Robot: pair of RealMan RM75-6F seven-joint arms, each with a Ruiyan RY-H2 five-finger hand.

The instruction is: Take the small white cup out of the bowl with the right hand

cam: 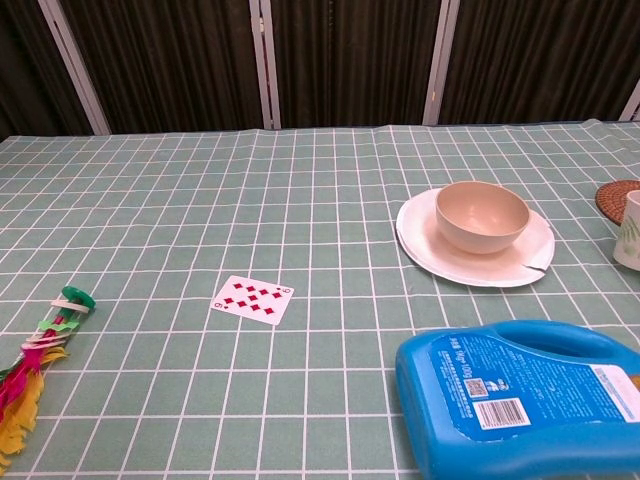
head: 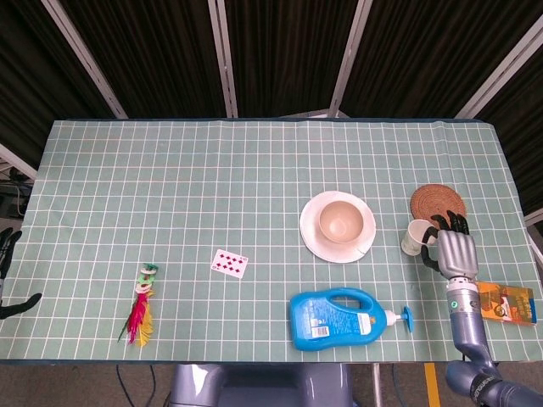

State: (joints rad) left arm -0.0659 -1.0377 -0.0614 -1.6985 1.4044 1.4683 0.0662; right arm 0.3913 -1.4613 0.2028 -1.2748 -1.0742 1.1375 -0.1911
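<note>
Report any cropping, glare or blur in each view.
Head view: evenly lit and sharp, the right hand around the white cup fully in frame. Chest view: the cup and blue bottle cropped by frame edges; no glare.

— What's lying on the checked cloth (head: 170,186)?
— A playing card (head: 230,263), a feather toy (head: 140,305), a blue detergent bottle (head: 335,319), a woven coaster (head: 438,203), an orange packet (head: 503,303).

Green-leafed white cup (head: 416,236), beige bowl (head: 341,223), blue jug (head: 333,320).
</note>
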